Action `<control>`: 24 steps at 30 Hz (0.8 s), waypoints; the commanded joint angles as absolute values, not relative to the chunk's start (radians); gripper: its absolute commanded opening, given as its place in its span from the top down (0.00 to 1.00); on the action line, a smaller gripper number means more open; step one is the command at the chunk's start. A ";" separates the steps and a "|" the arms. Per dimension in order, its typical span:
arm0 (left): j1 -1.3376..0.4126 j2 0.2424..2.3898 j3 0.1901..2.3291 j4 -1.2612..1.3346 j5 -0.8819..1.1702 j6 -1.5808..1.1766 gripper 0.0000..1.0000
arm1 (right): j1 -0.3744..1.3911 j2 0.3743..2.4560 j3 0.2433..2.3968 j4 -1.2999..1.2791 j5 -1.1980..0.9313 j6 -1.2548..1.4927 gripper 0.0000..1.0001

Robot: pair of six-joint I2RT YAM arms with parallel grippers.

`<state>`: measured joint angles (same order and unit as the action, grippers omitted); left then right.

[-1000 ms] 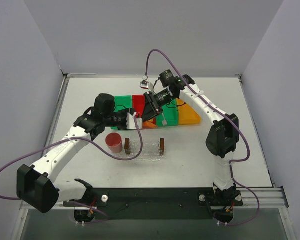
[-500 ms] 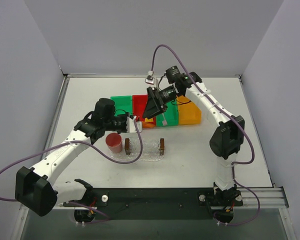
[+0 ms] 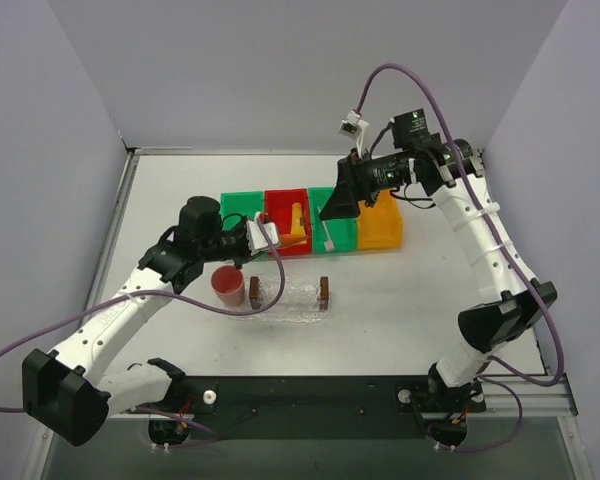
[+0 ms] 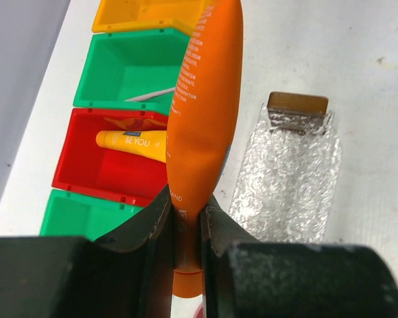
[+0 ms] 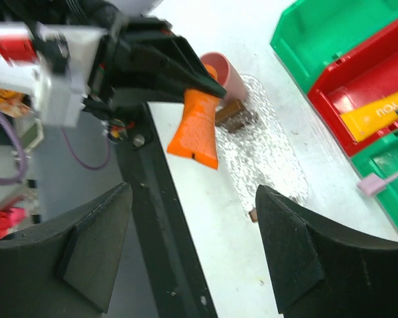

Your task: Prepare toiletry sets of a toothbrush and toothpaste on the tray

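Jaws of the left gripper [image 4: 186, 202] pinch the orange toothpaste tube [image 4: 205, 99] near one end, its long body sticking out free, near the tray [image 4: 288, 179] but not yet in it; the right gripper [image 3: 338, 207] jaws stand released and empty above the bins [image 3: 280, 205]. With so narrow a hold the tube may swing or slip, landing on a brown handle block [image 4: 297, 104], the desk [image 4: 358, 59] or the pink cup [image 3: 227, 286]. The toothbrush [image 4: 149, 96] lies in a green bin [image 4: 113, 66]

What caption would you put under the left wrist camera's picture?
Left hand grips an orange toothpaste tube near the clear tray; a yellow tube lies in the red bin.
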<state>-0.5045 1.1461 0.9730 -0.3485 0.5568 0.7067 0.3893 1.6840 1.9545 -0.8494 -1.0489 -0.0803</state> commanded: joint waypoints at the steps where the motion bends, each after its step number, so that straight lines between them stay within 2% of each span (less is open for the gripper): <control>1: -0.497 1.106 0.986 -0.215 0.649 0.429 1.00 | 0.451 1.600 1.870 -0.885 -0.867 -0.254 0.30; 7: -0.483 1.094 0.919 -0.082 0.804 0.207 1.00 | 0.584 1.519 1.809 -0.859 -0.692 -0.357 0.31; 15: -0.469 1.111 0.888 -0.014 0.992 0.092 1.00 | 0.627 1.519 1.829 -0.847 -0.684 -0.371 0.31; 24: -0.466 1.117 0.891 0.011 1.026 0.084 1.00 | 0.676 1.536 1.844 -0.851 -0.692 -0.370 0.32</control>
<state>-0.4713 1.1183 0.8764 -0.0563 0.9684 0.1043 0.6510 1.5532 1.8156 -0.8566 -0.6788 -0.3496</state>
